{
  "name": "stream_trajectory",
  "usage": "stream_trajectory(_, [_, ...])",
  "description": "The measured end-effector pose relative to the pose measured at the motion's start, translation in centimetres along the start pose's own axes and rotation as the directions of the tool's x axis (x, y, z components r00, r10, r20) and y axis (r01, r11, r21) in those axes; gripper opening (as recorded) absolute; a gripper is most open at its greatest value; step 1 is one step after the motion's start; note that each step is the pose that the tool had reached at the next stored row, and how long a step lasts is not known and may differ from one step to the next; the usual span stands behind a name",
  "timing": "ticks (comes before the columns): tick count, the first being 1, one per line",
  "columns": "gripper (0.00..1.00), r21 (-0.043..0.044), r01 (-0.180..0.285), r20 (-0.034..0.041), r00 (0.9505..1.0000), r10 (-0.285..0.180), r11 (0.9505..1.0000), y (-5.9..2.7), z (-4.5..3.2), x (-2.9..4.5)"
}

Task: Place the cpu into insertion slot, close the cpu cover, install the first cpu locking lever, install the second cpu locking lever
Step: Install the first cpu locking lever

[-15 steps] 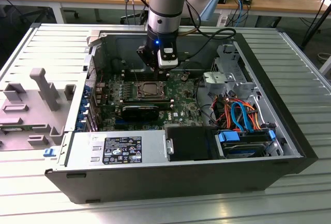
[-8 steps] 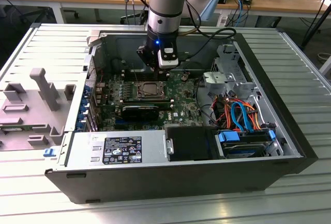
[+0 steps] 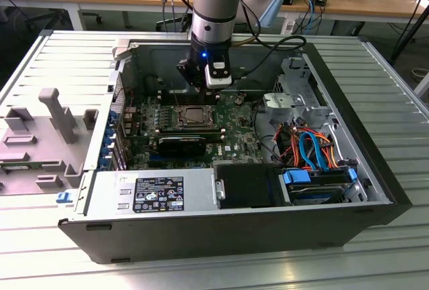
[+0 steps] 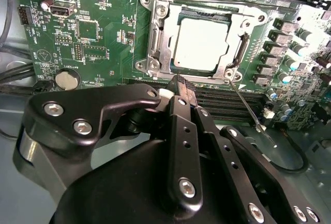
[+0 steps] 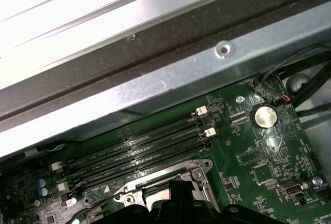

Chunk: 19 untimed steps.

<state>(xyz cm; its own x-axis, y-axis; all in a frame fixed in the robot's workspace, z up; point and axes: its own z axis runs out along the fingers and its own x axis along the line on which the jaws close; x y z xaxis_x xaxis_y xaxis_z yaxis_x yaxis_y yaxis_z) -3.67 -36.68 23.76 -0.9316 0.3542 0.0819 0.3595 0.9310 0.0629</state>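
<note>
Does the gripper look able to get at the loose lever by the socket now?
Probably yes. The gripper hangs just beside the socket; the lever sticks out over the memory slots close to its tips, with nothing between them.

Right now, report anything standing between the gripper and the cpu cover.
Nothing visible does. In the second wrist view the gripper, shut, hangs by one edge of the cpu cover, which lies flat around the cpu. A thin wire lever slants off one corner, beside that gap, not across it.
</note>
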Motion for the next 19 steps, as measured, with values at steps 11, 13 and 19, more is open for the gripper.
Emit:
stream_trajectory(11, [0.11,-0.0027,0.015,-0.0024,0.9999,-0.015,0.9999,0.0,0.0,0.0])
stream_trajectory(13, [0.11,-0.003,0.018,-0.0028,0.9998,-0.018,0.9998,0.0,0.0,0.0])
stream_trajectory(19, [0.11,-0.0041,0.025,-0.0038,0.9997,-0.025,0.9997,0.0,0.0,0.0])
